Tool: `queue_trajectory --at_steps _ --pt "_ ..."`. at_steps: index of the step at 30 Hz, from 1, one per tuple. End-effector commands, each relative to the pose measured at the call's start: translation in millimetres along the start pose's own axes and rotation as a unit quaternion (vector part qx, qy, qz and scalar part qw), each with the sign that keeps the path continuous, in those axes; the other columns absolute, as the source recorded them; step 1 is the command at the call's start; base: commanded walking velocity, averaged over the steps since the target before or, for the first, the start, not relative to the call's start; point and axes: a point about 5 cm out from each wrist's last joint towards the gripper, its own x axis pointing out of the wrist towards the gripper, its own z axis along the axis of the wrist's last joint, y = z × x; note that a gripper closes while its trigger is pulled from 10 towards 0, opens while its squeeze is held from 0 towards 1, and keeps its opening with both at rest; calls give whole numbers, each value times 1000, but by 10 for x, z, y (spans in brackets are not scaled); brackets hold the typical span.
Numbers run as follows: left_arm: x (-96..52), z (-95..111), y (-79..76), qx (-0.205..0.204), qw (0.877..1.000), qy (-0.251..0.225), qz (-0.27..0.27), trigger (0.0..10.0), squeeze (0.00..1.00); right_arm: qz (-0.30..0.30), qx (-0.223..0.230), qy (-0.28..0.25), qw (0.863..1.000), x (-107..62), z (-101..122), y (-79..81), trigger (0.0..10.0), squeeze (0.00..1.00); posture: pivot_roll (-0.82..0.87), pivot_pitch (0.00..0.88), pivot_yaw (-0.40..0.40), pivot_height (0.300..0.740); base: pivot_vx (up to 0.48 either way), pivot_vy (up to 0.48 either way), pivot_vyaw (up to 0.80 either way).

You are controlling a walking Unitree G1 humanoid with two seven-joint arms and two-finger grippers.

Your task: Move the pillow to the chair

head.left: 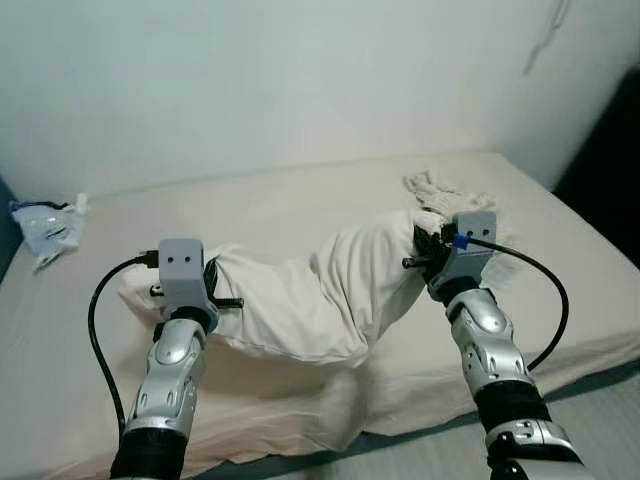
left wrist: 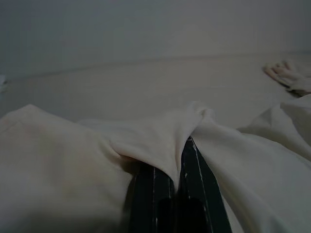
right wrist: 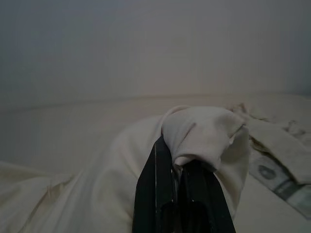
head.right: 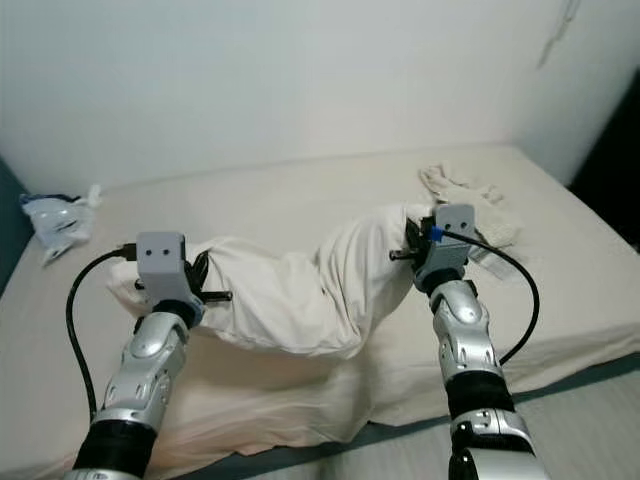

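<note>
A long cream pillow (head.left: 310, 295) hangs between my grippers over the front half of the bed (head.left: 300, 200), sagging in the middle. My left gripper (head.left: 207, 285) is shut on the pillow's left end; in the left wrist view its black fingers (left wrist: 187, 170) pinch a fold of the cream cloth (left wrist: 165, 141). My right gripper (head.left: 428, 250) is shut on the pillow's right end, which is raised a little. The right wrist view has a bunched corner of cloth (right wrist: 204, 133) clamped between the fingers (right wrist: 158, 184).
A clear plastic bag (head.left: 45, 228) lies at the bed's far left. A crumpled whitish cloth (head.left: 440, 190) sits behind my right gripper. The white wall (head.left: 300, 80) runs behind the bed. A strip of grey floor (head.left: 590, 410) lies by the bed's front right corner.
</note>
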Motion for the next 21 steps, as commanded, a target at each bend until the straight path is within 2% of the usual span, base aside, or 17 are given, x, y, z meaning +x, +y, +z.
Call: queue_trajectory --at_steps 1,6,8,9,10,11,16,18,21 --pt "27 98 -66 -1 1000 -30 -10 10000 0 18 2 -22 1000 40 86 72 10000 0 -28 29 -16 740 0 0 0" --pt "9 27 -41 3 1000 -15 0 10000 0 4 -4 4 1000 45 -2 82 10000 0 -23 23 -21 740 0 0 0" --pt "-9 -129 20 -28 999 18 21 10000 0 -3 -7 61 998 2 -219 103 10000 0 -23 16 -26 740 0 0 0" --pt "-9 -129 20 -28 999 18 21 10000 0 -3 -7 61 998 2 -219 103 10000 0 -23 16 -26 740 0 0 0" --pt "-37 -296 104 -28 997 53 45 10000 0 -9 -24 114 993 -68 -429 115 10000 0 -24 13 -27 740 0 0 0" --pt "-55 -370 128 -17 996 72 43 10000 0 -9 -34 130 991 -104 -504 119 10000 0 -24 12 -27 740 0 0 0" --pt "-123 -566 219 2 992 119 47 10000 0 -12 -41 147 988 -186 -625 119 10000 0 -26 19 -28 740 0 0 0" --pt "-174 -665 252 22 989 142 35 10000 0 -11 -44 151 988 -221 -661 125 10000 0 -28 16 -32 740 0 0 0" --pt "-228 -720 271 26 989 145 29 10000 0 -15 -48 165 985 -279 -735 117 10000 0 -24 18 -33 740 0 0 0"
